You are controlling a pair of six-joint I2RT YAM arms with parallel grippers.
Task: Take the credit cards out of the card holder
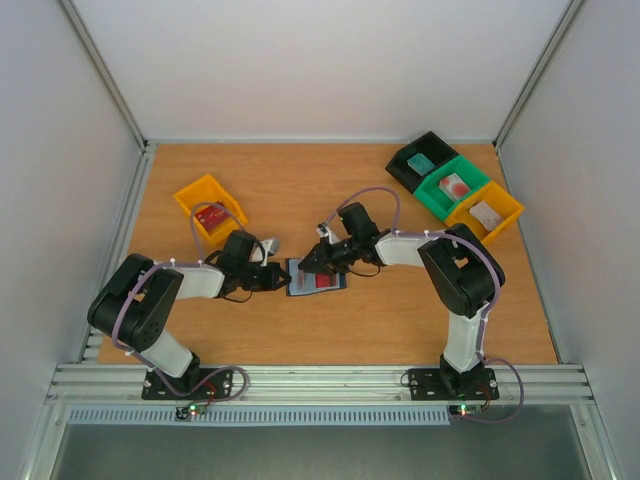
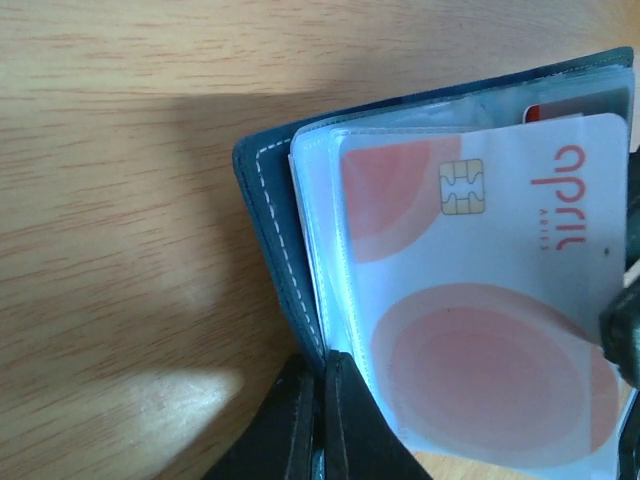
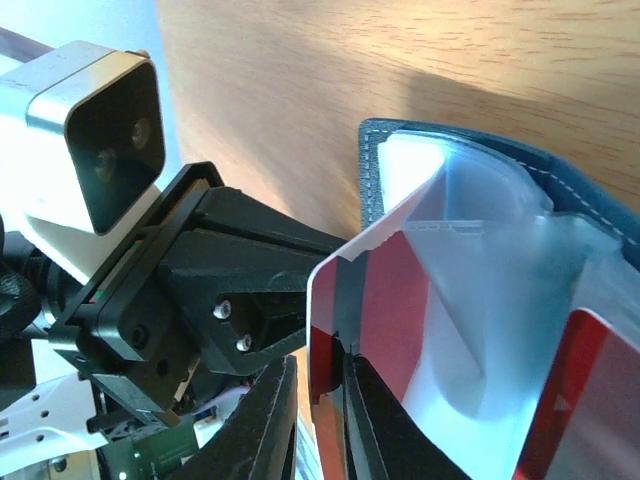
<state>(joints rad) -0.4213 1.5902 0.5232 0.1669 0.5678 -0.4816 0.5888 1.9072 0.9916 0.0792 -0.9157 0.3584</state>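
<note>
— The wallet (image 2: 265,215) is navy, with pale stitching along its edge.
— Its sleeves (image 2: 315,200) are clear. The card (image 2: 480,300) is white, with salmon-pink circles, a gold chip and red lettering.
— In the right wrist view a card (image 3: 385,300) is red with a dark stripe.
— The table (image 2: 120,200) is light wood grain.

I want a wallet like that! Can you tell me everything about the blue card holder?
The card holder is a small navy-blue folding wallet, leather-looking, with pale stitching and clear plastic sleeves inside. It lies open on the wooden table. The left hand pinches its edge, and the right hand is closing on a red-and-white credit card sticking out of it.
</note>
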